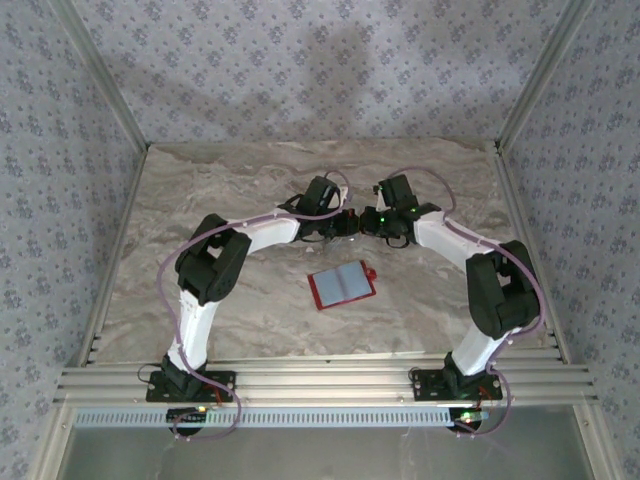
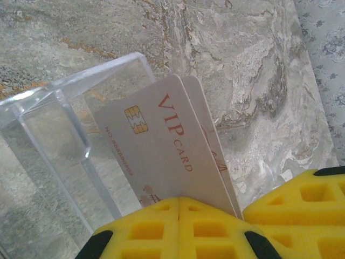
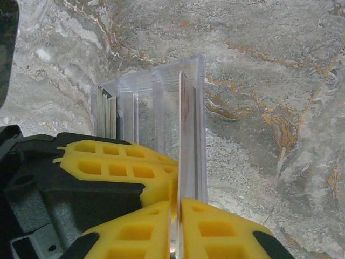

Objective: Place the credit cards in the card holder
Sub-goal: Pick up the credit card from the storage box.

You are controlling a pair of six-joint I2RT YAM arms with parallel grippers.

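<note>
- My left gripper (image 2: pixel 240 215): yellow foam jaws clenched on the bottom edge of two pale grey rectangular credit cards (image 2: pixel 161 145).
- The front one is printed "VIP CARD" with a gold chip. The second sits right behind it, offset toward 3 o'clock.
- Both credit cards lean toward 11 o'clock in the left wrist view, off the tabletop.
- A clear acrylic stand (image 2: pixel 59 140) with upright dividers is at 9 o'clock of the held cards, just beside them. Can't tell if they touch.
- My right gripper (image 3: pixel 178 216): jaws still part open around the same two credit cards, with the cards between the two yellow pads.
- In the right wrist view, a stack of thin grey card edges (image 3: pixel 106 116) stands upright in a slot at 9–10 o'clock of these two cards.
- A dark thin line runs beside the front card. Can't tell if it's the second card.
- The small flat red folding card holder (image 1: pixel 343 286) lies open and flat on the marbled beige-grey tabletop (image 1: pixel 200 200), pale grey-blue pockets facing up.
- In the top view, the card holder is at 6 o'clock of where my two grippers meet, well apart from both, and neither touches it.
- No card is visible on top of it. The pocket contents are too small to read.
</note>
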